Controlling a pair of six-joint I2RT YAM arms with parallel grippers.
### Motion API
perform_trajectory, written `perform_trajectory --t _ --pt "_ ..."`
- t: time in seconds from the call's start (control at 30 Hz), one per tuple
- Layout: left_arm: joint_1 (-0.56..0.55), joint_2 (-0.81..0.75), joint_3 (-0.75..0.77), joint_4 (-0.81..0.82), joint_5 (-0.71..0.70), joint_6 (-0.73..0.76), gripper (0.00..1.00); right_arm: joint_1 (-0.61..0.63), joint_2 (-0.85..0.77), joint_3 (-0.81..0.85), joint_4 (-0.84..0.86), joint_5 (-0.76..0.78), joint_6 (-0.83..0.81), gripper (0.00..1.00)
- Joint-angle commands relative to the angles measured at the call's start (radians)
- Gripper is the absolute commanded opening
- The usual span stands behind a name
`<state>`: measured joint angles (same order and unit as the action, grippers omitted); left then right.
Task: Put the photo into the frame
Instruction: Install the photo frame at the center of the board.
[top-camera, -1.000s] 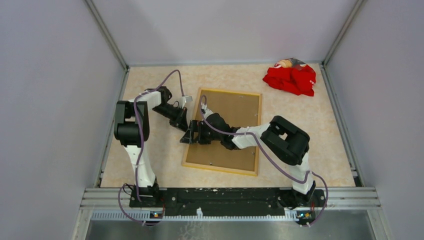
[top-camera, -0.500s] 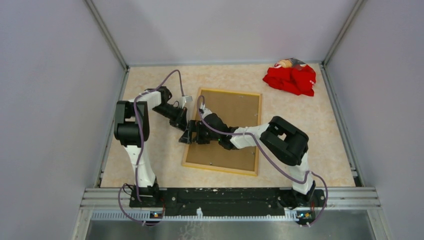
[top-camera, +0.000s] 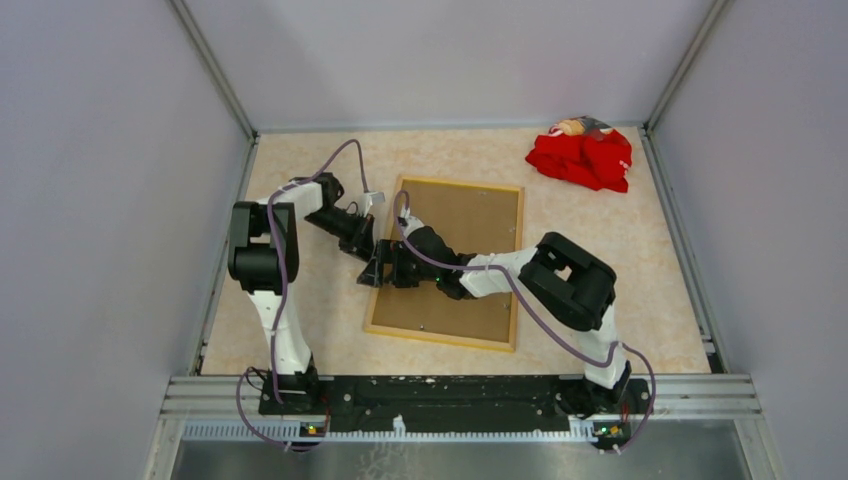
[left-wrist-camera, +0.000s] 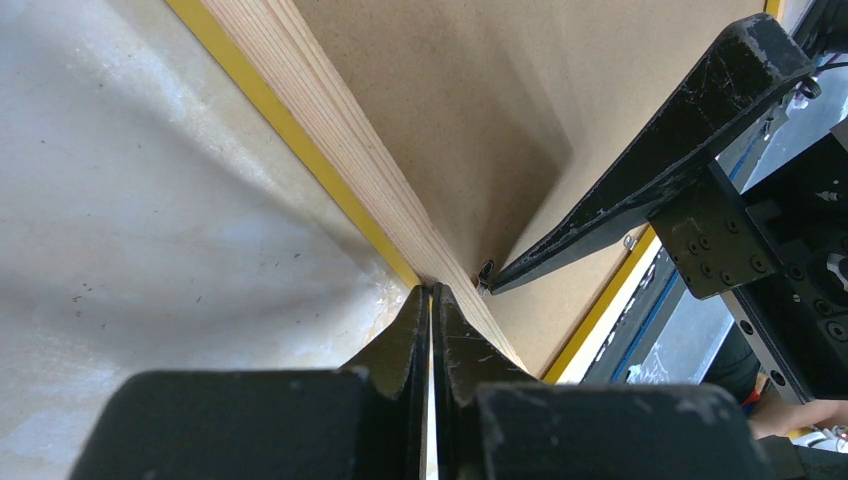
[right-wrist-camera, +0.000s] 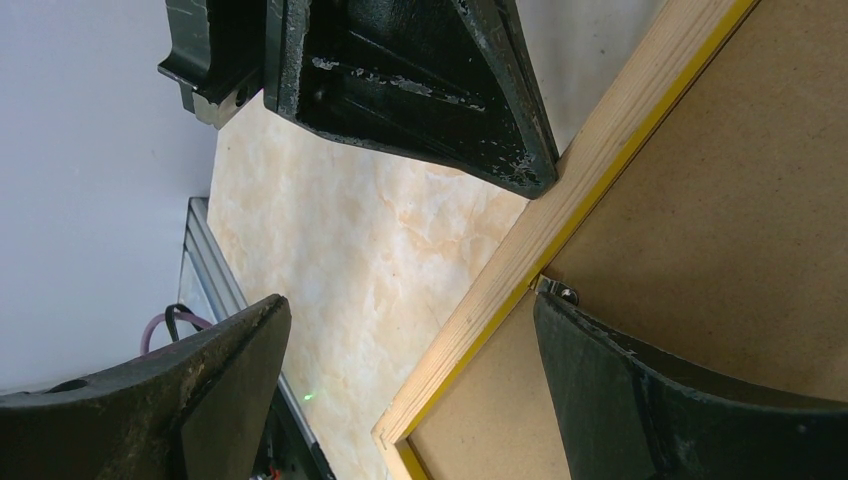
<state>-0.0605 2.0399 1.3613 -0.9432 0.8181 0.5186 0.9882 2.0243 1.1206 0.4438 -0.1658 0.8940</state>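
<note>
The frame (top-camera: 517, 268) lies on the table with its pale wood back up, and a brown backing board (top-camera: 470, 225) sits inside it. No photo shows in any view. My left gripper (top-camera: 374, 256) is shut, its tips (left-wrist-camera: 432, 292) pressed against the outer edge of the frame's left rail (left-wrist-camera: 330, 130). My right gripper (top-camera: 385, 268) is open and straddles the same rail (right-wrist-camera: 520, 270). One of its fingers (right-wrist-camera: 200, 390) is over the bare table. The other finger (right-wrist-camera: 680, 400) is over the backing board, beside a small metal clip (right-wrist-camera: 560, 292).
A crumpled red cloth (top-camera: 583, 155) lies at the back right corner. Grey walls close in the table (top-camera: 320, 300) on three sides, and a metal rail (top-camera: 460, 392) runs along the near edge by the arm bases.
The right gripper has crept slightly left and toward the back along the frame's left rail. The left arm and the frame have stayed put.
</note>
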Motion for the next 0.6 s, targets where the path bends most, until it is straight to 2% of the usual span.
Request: perform_trajectory --t 0.0,0.17,0.33,0.4,0.47,0.57 --pt "-0.012 -0.018 -0.016 0.052 -0.03 0.029 0.05 0.009 0.038 0.014 -0.037 0.045 -0.013 0.92" --pt "-0.012 -0.022 -0.014 0.047 -0.022 0.031 0.04 0.01 0.049 0.05 -0.048 0.049 -0.021 0.92" --pt "-0.01 -0.03 -0.008 0.031 -0.027 0.045 0.05 -0.003 0.013 0.005 0.012 0.017 -0.008 0.92" --pt "-0.005 -0.034 0.006 0.012 -0.018 0.058 0.06 -0.037 -0.046 -0.045 0.085 -0.041 0.029 0.93" --pt "-0.001 -0.042 0.021 -0.009 -0.025 0.079 0.1 -0.071 -0.133 -0.087 0.089 -0.081 0.036 0.93" --pt "0.009 -0.059 0.039 -0.032 -0.056 0.113 0.15 -0.128 -0.297 -0.115 -0.056 -0.075 -0.043 0.98"
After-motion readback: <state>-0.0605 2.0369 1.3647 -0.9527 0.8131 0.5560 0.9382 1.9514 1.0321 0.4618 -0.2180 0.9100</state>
